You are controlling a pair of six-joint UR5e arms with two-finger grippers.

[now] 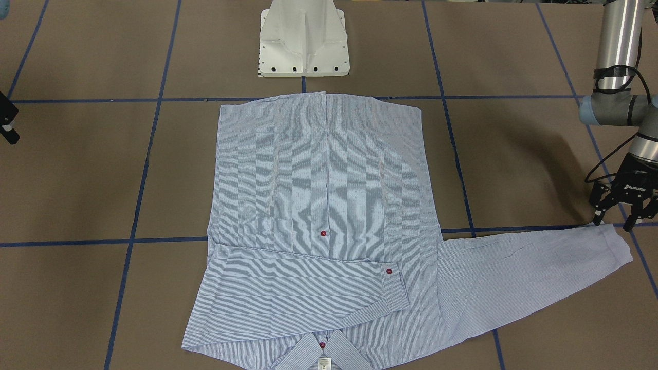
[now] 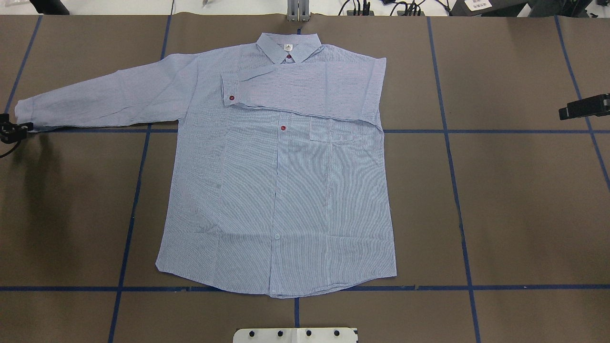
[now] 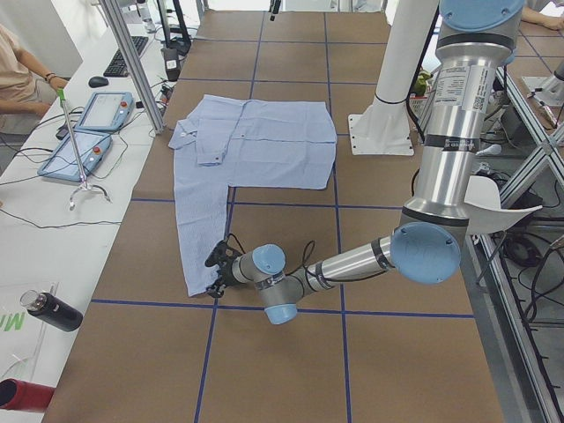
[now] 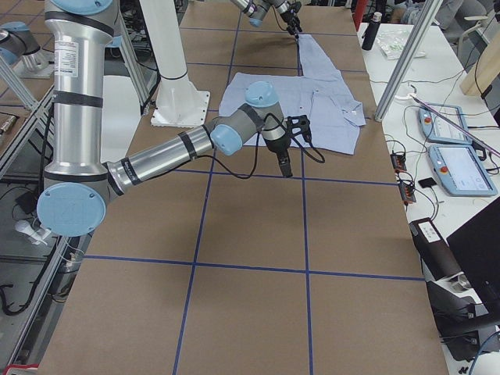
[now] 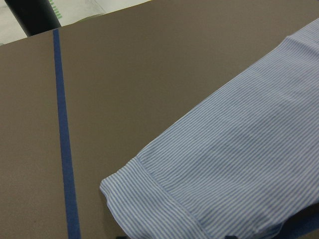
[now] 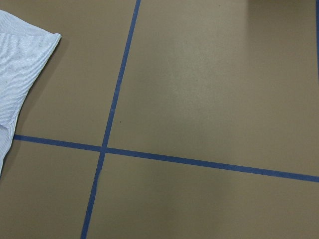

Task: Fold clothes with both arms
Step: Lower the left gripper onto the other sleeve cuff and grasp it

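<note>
**Shirt flat on the table, one sleeve folded in, left gripper at the other cuff**

The shirt (image 2: 286, 200) lies flat and front up on the brown table (image 2: 514, 205), buttoned; its collar (image 2: 288, 46) is on the side away from the robot and its hem lies near the white base (image 1: 303, 41). The folded sleeve (image 2: 310, 90), the one on the robot's right, lies across the chest just below the collar, its end with a dark red button reaching past the button strip; the outstretched sleeve (image 2: 105, 100) runs straight out toward the robot's left.

The left gripper (image 1: 614, 223) stands at the end of that outstretched sleeve, just beside its cuff (image 1: 617, 249) — fingers spread apart, nothing between them; the left wrist view shows the cuff lying flat on the table near a blue tape line (image 5: 64, 129).

The right gripper (image 2: 584, 107) hangs over bare table on the robot's right, well apart from the shirt; only part of it shows in the front and overhead views, and I cannot tell whether its fingers are apart or together. Its wrist view takes in one corner of the shirt at the upper left and two tape lines crossing.
</note>
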